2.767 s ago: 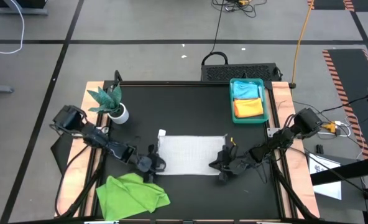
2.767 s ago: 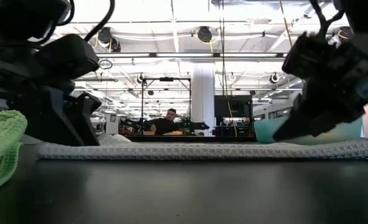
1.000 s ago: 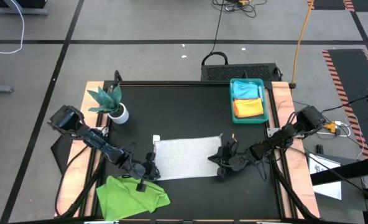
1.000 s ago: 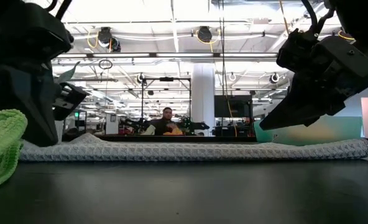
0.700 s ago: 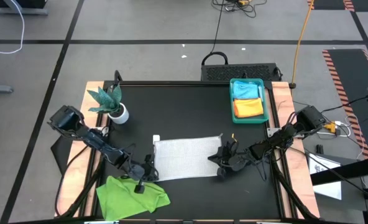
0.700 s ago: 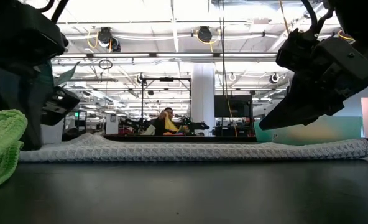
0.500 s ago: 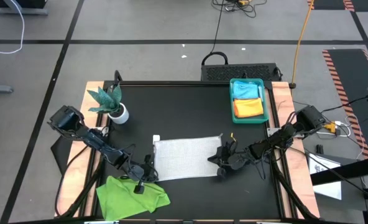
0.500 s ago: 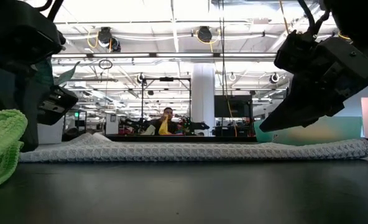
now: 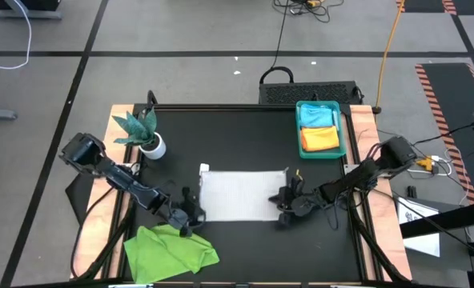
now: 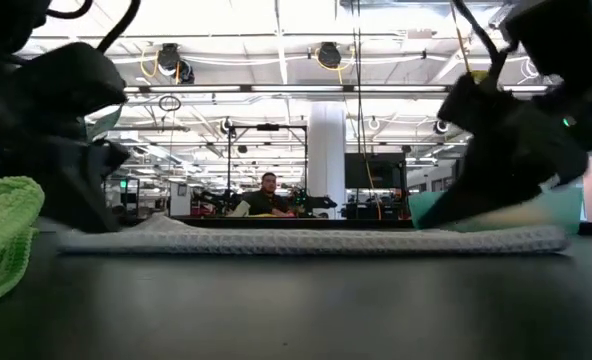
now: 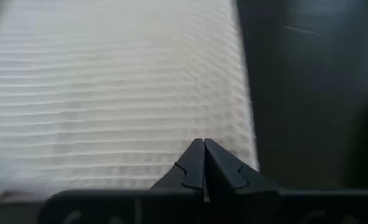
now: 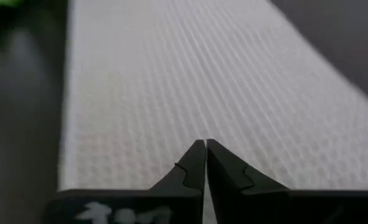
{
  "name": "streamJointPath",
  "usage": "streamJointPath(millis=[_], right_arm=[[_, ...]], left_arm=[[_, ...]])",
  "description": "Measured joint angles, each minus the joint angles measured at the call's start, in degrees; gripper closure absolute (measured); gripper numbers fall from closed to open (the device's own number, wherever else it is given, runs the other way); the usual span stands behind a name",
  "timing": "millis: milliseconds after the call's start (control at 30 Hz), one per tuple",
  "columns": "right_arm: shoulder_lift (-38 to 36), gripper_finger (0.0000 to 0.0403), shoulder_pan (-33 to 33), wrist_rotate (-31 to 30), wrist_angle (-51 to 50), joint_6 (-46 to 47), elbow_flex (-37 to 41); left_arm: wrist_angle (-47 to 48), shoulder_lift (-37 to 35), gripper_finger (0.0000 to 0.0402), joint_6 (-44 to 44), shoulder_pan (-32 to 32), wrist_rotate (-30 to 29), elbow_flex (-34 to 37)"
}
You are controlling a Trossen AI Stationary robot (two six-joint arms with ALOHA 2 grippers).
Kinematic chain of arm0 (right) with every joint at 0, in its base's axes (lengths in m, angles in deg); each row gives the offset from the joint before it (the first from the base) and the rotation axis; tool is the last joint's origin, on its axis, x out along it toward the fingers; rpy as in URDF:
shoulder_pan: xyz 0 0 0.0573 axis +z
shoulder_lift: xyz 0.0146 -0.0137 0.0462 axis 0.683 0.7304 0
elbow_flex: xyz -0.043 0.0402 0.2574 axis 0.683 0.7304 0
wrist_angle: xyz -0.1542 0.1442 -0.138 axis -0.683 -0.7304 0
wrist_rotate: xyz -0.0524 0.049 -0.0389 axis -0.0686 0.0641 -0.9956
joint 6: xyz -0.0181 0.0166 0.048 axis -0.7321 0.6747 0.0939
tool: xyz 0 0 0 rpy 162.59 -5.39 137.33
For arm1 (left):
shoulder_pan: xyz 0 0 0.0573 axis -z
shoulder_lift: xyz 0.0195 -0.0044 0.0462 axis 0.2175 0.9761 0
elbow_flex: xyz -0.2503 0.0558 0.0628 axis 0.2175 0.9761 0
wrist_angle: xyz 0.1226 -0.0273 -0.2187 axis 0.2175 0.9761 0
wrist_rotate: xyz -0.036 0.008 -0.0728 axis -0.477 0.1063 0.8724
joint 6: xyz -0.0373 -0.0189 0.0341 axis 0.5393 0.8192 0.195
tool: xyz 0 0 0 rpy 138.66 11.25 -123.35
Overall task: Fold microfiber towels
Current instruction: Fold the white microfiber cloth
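High view: white-grey towel [image 9: 239, 197] now lies squarer on the black table [image 9: 221, 128] than a second ago, straightened for folding. Left gripper [image 9: 190, 212] and right gripper [image 9: 283, 202], both pinched closed, flank it.

Low view: towel flat; a person [image 10: 264, 197] sits far behind.

Wrist views: fingertips meet over weave.

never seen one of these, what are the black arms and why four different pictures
Two robot arms work at a black table. One camera looks straight down, one sits at table height, and one rides on each wrist. A white-grey towel lies flat in the middle, a lime green towel near the front, and a teal tray holds blue and orange towels. A small plant stands at the back. The left pincer and right pincer sit shut at the white towel's ends; whether they pinch it is unclear.
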Motion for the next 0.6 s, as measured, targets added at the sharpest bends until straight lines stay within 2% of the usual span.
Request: streamJointPath(millis=[100,267,467,600], right_arm=[[-3.7,0.0395,0.6,2.8,0.0,-1.5,0.0],[-5.2,0.0395,2.8,9.2,-1.3,1.6,-0.1],[-5.2,0.0395,6.1,10.9,-8.6,7.3,0.0],[-5.2,0.0395,7.3,12.2,-10.9,10.2,0.0]], left_arm=[[1.0,-3.1,0.0398,0.1,-0.1,-4.5,-0.2],[-1.6,-3.9,0.0389,-2.9,-0.9,-6.5,-0.3],[-2.2,2.4,0.0398,0.3,-4.5,-6.7,-0.2],[-0.2,5.0,0.0386,2.3,-6.5,-7.8,-0.4]])
